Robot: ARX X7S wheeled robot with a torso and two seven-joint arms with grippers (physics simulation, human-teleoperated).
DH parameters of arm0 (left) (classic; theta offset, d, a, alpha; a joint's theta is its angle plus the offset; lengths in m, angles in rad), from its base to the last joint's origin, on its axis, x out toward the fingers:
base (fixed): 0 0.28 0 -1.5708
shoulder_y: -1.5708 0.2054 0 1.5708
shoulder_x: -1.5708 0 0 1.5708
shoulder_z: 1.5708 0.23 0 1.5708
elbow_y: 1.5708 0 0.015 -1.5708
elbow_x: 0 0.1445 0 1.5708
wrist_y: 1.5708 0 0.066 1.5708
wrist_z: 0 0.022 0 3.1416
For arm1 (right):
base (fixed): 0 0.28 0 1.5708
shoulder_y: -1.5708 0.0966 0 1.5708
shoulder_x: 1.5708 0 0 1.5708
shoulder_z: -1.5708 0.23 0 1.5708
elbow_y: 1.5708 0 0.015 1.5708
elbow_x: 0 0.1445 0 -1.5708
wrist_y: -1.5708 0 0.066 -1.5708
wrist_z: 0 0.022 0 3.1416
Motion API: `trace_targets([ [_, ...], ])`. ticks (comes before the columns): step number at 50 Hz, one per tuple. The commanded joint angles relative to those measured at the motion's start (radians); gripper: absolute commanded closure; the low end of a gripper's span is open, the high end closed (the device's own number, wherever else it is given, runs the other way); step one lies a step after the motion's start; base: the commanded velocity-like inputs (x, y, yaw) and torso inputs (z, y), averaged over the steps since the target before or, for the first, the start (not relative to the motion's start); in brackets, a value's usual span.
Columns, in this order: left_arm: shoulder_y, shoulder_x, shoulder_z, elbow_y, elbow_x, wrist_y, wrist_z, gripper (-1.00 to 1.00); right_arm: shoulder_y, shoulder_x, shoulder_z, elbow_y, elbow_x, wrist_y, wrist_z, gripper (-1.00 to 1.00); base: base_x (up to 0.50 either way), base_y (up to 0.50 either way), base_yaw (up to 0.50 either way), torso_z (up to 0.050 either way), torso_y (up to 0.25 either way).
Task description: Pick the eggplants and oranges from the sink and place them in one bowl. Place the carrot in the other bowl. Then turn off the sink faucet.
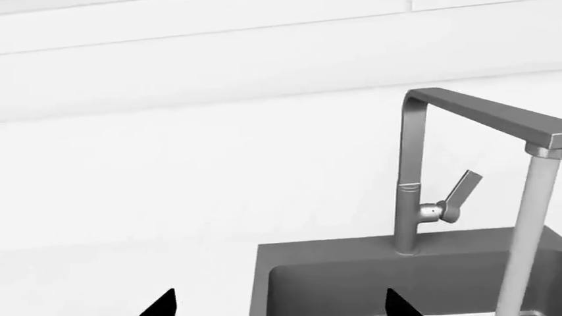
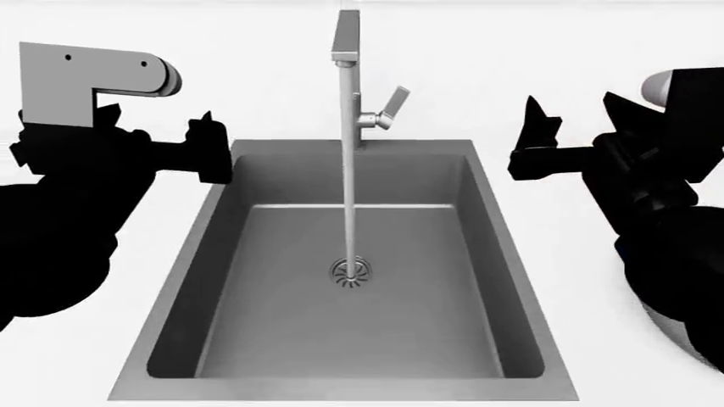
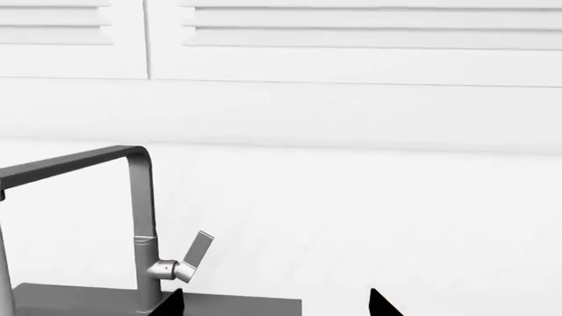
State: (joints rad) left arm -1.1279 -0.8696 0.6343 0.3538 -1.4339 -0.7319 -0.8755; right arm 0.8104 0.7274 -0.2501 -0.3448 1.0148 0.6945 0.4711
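In the head view, one sink is filling the centre and lower part of the frame: a rectangular basin of dark grey, matt-looking metal with sloping walls and a flat floor. One round slotted drain is sitting in the middle of that floor. No vegetable or fruit is showing in any of the three views, but part of a grey bowl is showing at the lower right edge of the head view.

One sink faucet is rising at the top centre of the head view, behind the basin's far rim. It is smooth grey steel, a tall squared spout bent at a right angle, with one short flat lever handle angling up from a round joint on its side. A straight pale stream of water is falling from the spout onto the drain.

The white counter around the basin is looking plain and untextured, and the wall behind it is showing horizontal boards and louvred panels.

Two grippers, black and angular, are hanging over the counter. The left gripper is at the upper left, beside the basin's far left corner, its two pointed fingers spread apart and gripping nothing. The right gripper is at the upper right, likewise spread wide and empty.
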Motion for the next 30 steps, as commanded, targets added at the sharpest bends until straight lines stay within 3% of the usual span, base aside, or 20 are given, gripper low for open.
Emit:
trace_targets([
  [1,0.008,0.013,0.001,0.012,0.007,0.006,0.001,-1.00,0.012,0.004,0.002,-0.010,0.021,0.009,0.020,-1.00,0.29,0.03,0.00,0.000,0.000],
  [23,0.009,0.002,-0.006,-0.002,0.010,0.011,0.019,-1.00,0.016,-0.002,-0.007,-0.002,0.018,0.011,0.023,-1.00,0.29,0.05,0.00,0.000,0.000],
  [30,0.018,0.019,0.002,0.006,0.013,0.013,0.004,-1.00,0.012,-0.004,0.002,0.000,0.028,0.012,0.037,-1.00,0.08,0.04,0.00,0.000,0.001],
])
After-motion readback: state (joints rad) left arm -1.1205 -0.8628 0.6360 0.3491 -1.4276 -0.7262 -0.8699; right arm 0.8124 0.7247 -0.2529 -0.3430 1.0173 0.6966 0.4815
